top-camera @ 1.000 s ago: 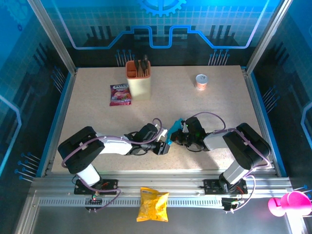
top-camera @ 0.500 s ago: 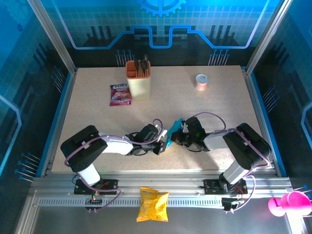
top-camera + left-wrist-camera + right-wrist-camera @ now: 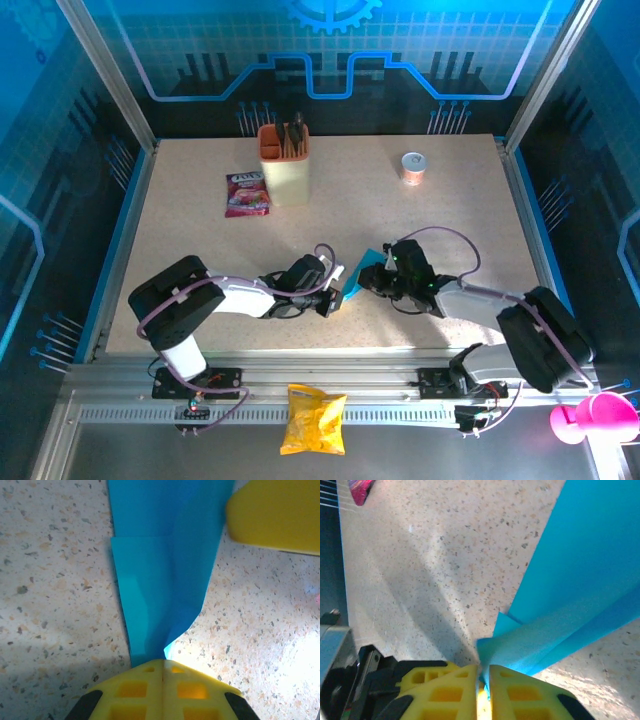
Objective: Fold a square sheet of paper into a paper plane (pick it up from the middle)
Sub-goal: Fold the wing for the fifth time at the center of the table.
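Observation:
The square sheet of paper [image 3: 362, 270], bright cyan-blue and partly folded into layers, lies near the table's front between my two grippers. My left gripper [image 3: 338, 292] comes in from the left. In the left wrist view its yellow jaws [image 3: 162, 661] are pressed together on a narrow folded end of the paper [image 3: 160, 555]. My right gripper [image 3: 378, 280] reaches in from the right. In the right wrist view its jaws [image 3: 484, 669] stand a thin crack apart, with a corner of the paper [image 3: 580, 555] reaching into the crack. One right fingertip [image 3: 275, 515] rests by the paper.
An orange-cream holder [image 3: 284, 165] with tools stands at the back left, with a pink-purple snack packet [image 3: 246, 194] beside it. A small cup [image 3: 413, 167] sits at the back right. A yellow crisp bag [image 3: 314, 418] lies on the front rail, off the table.
My left gripper closed on the paper's end. The right arm's elbow swung out to the right and its jaws parted slightly. The paper now lies lower and flatter.

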You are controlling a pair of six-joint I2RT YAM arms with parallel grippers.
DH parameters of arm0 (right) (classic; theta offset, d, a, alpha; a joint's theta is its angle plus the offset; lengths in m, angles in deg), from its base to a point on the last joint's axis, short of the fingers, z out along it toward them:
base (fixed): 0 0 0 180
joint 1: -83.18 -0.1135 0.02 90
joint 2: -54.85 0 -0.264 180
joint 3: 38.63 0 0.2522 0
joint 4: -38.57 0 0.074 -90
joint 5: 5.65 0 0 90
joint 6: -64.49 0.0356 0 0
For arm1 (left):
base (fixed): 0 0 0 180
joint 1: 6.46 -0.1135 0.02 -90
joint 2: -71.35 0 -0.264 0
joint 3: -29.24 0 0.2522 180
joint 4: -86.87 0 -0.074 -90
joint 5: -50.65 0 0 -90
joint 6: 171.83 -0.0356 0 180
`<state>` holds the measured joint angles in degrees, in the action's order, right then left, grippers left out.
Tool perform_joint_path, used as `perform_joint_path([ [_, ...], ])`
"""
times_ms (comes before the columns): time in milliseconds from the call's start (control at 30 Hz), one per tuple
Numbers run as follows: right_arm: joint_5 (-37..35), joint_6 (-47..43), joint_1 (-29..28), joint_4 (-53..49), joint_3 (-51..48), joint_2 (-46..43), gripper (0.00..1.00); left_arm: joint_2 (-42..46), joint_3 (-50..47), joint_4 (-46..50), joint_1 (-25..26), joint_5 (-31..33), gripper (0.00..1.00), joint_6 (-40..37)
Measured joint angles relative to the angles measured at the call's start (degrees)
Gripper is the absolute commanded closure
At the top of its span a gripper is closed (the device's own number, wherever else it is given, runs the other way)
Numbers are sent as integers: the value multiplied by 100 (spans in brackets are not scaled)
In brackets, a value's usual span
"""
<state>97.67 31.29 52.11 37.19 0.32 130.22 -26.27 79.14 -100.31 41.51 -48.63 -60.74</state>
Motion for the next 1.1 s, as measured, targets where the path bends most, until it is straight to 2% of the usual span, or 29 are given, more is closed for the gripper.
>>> perform_joint_path([
  [200, -181, -133, -138, -391, -2, -271, 100, -55, 0, -109, 0, 0, 100, 4],
  [467, -345, -129, -616, -398, -2, -205, 100, -85, -37, -251, -2, -20, 100, 140],
  [733, -415, -20, -866, -46, -2, 470, 100, -103, -37, -284, -20, -85, 100, 151],
  [1100, -413, 46, -903, 293, 50, 966, 100, -122, -37, -304, -55, -157, 100, 151],
])
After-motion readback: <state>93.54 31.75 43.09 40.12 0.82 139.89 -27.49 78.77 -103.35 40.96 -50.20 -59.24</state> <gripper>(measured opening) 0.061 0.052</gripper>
